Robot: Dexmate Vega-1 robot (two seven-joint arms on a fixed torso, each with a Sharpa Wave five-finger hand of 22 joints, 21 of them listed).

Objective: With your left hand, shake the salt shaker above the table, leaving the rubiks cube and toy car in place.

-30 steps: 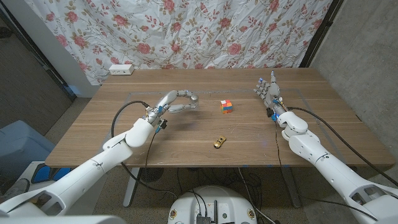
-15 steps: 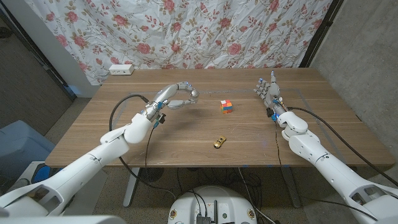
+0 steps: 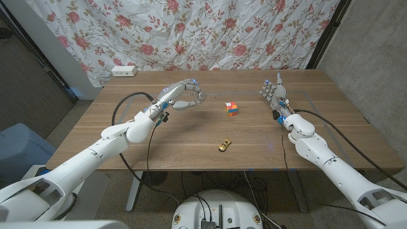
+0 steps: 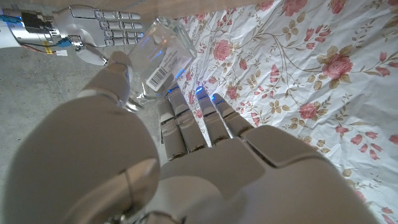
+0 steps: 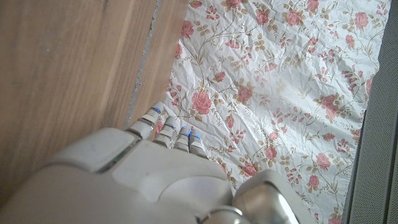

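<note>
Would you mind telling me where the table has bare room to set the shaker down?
Bare wood lies between the left hand and the table's left edge, and along the front edge left of the toy car. It is tighter between the rubiks cube and the right hand.

Rubiks cube point(image 3: 232, 109) just beside raised left robot hand point(image 3: 185, 95), toy car point(image 3: 224, 145) nearer.
</note>
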